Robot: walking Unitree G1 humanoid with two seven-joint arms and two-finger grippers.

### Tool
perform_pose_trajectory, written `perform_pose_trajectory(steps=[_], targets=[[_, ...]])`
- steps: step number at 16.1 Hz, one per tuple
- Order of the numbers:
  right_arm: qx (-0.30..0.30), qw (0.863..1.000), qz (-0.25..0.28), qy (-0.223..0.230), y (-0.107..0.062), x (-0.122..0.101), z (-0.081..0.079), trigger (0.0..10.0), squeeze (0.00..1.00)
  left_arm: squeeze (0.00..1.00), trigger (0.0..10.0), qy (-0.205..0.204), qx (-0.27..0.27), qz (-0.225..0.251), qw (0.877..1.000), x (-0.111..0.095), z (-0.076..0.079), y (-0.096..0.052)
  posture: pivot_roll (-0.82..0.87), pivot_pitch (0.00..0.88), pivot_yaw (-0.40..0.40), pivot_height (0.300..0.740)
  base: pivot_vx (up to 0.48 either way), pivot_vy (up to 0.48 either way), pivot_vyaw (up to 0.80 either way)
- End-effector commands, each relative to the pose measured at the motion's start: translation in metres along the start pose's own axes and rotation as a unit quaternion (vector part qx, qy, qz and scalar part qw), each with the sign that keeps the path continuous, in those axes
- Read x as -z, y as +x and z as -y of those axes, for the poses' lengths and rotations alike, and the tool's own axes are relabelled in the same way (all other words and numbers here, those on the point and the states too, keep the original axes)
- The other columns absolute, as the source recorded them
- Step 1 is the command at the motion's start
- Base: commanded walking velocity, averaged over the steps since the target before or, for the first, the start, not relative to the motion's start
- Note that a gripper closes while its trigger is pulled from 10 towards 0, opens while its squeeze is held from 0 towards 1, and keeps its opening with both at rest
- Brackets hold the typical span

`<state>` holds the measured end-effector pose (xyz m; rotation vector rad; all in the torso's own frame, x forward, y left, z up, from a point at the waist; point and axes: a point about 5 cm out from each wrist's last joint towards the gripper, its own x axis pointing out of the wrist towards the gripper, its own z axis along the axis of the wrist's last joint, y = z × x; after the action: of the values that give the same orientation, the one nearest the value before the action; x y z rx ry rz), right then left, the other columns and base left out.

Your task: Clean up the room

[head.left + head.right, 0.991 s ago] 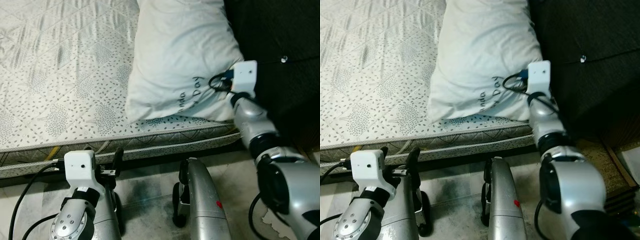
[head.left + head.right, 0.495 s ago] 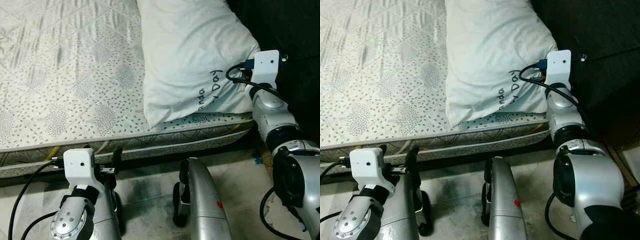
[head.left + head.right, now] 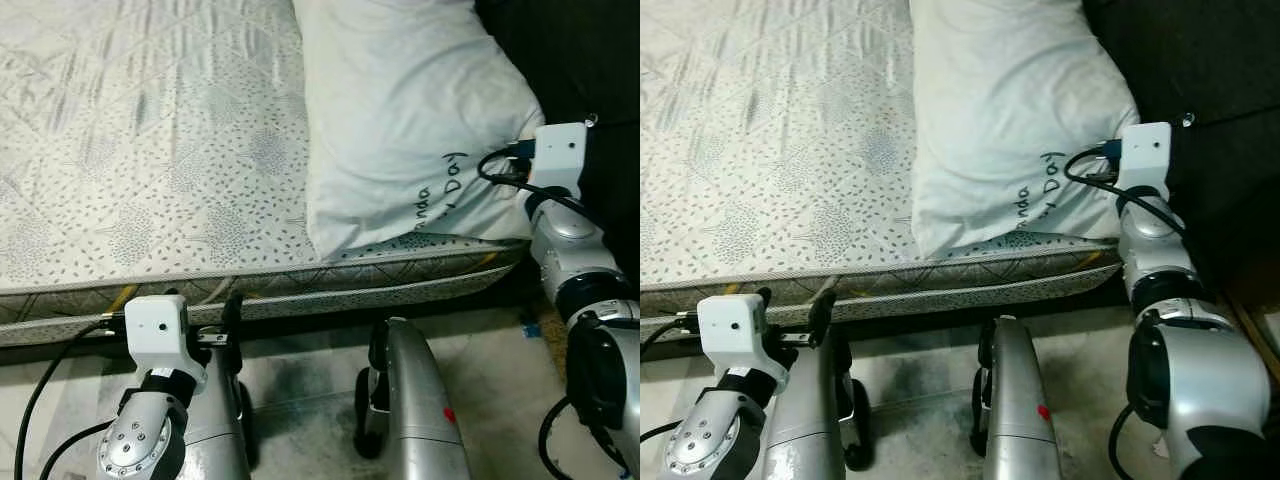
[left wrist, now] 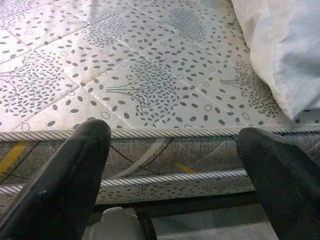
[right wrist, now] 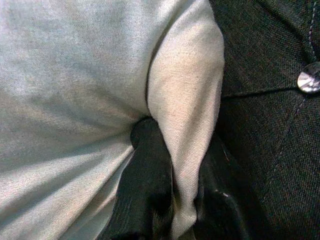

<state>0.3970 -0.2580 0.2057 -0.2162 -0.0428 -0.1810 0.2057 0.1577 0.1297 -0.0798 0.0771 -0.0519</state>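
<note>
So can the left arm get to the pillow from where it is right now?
Probably not without moving. The left gripper hangs open below the mattress edge, and the pillow lies far to its right, already pinched by the right gripper. Nothing blocks the way.

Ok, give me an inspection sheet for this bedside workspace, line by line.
Surface: patterned mattress, bare apart from the pillow.
Job's things: white pillow with dark lettering, lying at the mattress's right end against the dark headboard.
Clutter: nothing seen.
Grippers: right gripper pinching a fold of the pillow's edge; left gripper open, low before the mattress's side.
Cables: black cables at both wrists.
Surroundings: pale floor below the bed.
</note>
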Motion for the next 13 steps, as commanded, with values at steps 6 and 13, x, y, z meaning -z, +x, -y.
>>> perform_pose_trajectory(steps=[6, 13], targets=[[0.067, 0.997, 0.029, 0.008, -0.01, 0.002, 0.045, 0.0, 0.0, 0.0, 10.0, 0.003, 0.008, -0.017, 1.0, 0.007, -0.001, -0.001, -0.02, 0.311, -0.014, 0.553, 0.0, 0.0, 0.0], [0.095, 0.995, 0.018, 0.017, -0.03, 0.03, 0.068, 0.0, 0.0, 0.0, 10.0, 0.002, 0.008, -0.02, 1.0, 0.008, -0.001, -0.001, -0.03, 0.314, -0.015, 0.553, 0.0, 0.0, 0.0]])
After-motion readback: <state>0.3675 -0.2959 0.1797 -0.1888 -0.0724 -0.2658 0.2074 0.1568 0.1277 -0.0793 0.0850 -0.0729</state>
